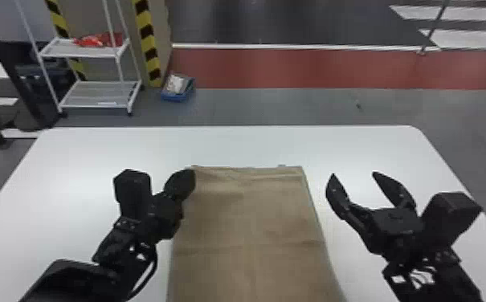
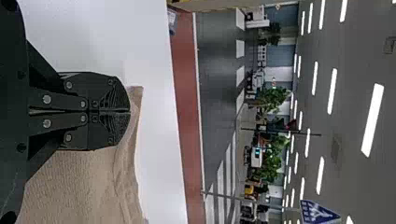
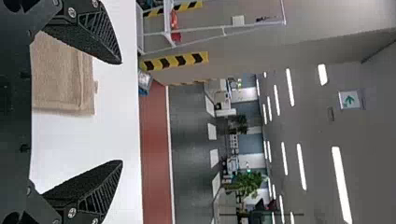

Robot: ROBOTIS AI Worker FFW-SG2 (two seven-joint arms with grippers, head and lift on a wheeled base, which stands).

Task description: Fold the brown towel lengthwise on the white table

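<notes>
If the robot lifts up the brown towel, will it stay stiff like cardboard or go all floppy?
Probably floppy: the towel has soft creases across it and ripples near its far edge. Lifted by one corner, the rest would likely sag. It shouldn't roll away, since it's spread flat on the table.

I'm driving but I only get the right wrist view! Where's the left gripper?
Observer: The left gripper is at the far left corner of the brown towel.

Operator: Ooh, is it open?

Observer: No, its fingers are together. I can't tell if cloth is pinched between them.

Operator: How far does the towel come back toward the robot?

Observer: Right past the head view's bottom edge; I can't see where it ends.
</notes>
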